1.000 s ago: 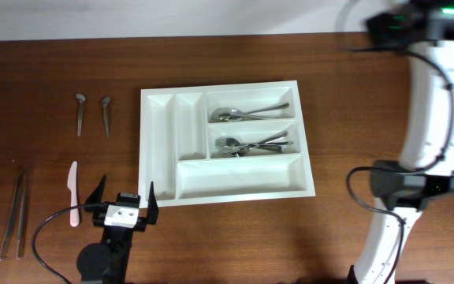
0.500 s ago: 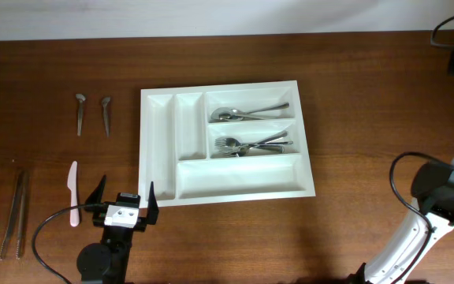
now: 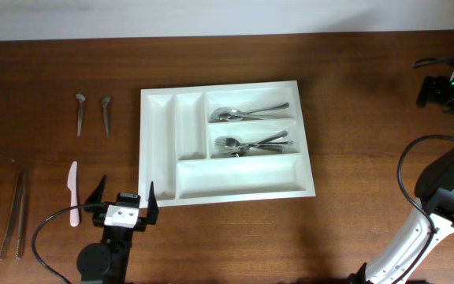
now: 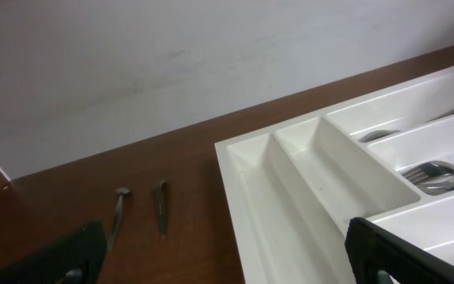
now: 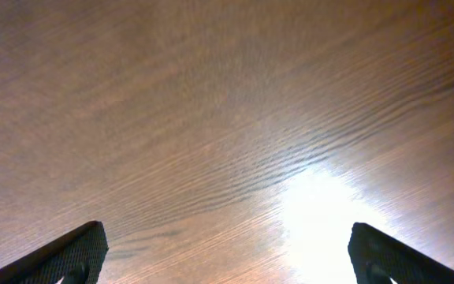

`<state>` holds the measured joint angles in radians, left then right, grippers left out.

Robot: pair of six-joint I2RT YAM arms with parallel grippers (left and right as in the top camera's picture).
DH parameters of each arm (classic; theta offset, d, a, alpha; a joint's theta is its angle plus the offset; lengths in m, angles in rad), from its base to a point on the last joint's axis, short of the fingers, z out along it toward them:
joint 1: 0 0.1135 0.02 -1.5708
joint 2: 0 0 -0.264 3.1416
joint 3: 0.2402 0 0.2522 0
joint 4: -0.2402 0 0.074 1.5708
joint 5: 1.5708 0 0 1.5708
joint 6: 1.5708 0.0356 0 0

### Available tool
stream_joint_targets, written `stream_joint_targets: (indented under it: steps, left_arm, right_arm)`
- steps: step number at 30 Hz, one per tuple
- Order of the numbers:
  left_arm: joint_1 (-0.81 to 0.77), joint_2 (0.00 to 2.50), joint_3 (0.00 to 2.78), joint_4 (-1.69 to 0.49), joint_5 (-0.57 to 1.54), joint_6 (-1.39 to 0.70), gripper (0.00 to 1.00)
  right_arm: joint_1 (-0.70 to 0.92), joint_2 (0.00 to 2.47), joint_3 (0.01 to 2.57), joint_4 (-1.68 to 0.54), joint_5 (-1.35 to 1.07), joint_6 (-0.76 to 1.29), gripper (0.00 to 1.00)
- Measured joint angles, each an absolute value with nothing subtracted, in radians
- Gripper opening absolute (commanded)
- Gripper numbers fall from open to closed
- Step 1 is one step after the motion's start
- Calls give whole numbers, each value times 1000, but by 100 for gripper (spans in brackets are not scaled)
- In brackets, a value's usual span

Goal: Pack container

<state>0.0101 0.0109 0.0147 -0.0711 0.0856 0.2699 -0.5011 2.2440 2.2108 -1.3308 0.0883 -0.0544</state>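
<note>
The white container (image 3: pixel 239 175) lies mid-table, with spoons (image 3: pixel 247 113) in its top long compartment and forks (image 3: pixel 251 145) in the middle one. Its bottom long compartment and both narrow upright compartments are bare. My left gripper (image 3: pixel 123 197) is open and empty just off the tray's front left corner. The left wrist view shows the tray (image 4: pixel 290 197) between the open fingers (image 4: pixel 227 264). My right gripper (image 3: pixel 429 88) is at the far right of the table, well away from the tray. In its wrist view the fingers (image 5: pixel 227 256) are open over bare wood.
Two small metal spoons (image 3: pixel 80 113) (image 3: pixel 106 115) lie left of the tray and also show in the left wrist view (image 4: pixel 120 209) (image 4: pixel 161 207). A pink plastic knife (image 3: pixel 73 193) lies beside my left gripper. Two long metal utensils (image 3: pixel 14 214) lie at the far left.
The right arm has swung from the back right corner out to the right edge, and its gripper has come forward. The left arm and all the utensils have stayed put.
</note>
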Motion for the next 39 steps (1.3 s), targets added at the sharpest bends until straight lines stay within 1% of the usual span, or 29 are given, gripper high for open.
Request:
stream_joint_targets:
  steps: [6,18,23,25,29,31,34,39]
  left_arm:
    - [10,11,15,-71,86,270,99]
    - [10,11,15,-49,92,270,99]
    - [10,11,13,70,106,260,99]
    - [10,10,14,82,107,221,99]
    - [37,14,54,-42,69,171,99]
    - [70,31,124,-154,38,163,99]
    - [138,97,290,-312,-4,183,99]
    - [281,339,664,-557,-35,211,99]
  right_arm:
    - [-501,2244,2146,-1310,87,-34,99]
    - [-501,2244,2146,-1307,87,-28,99]
    - [-501,2244,2146,-1307,87,-26,99]
    - [-501,2244,2146,-1307,87,-27,99]
    - [-501,2244,2146,-1307,87,-27,99]
    - [-501,2244,2146,-1307,87,-27,99]
    - [-501,2244,2146,-1307,86,-27,99]
    - [-501,2244,2146,-1306,83,-26,99]
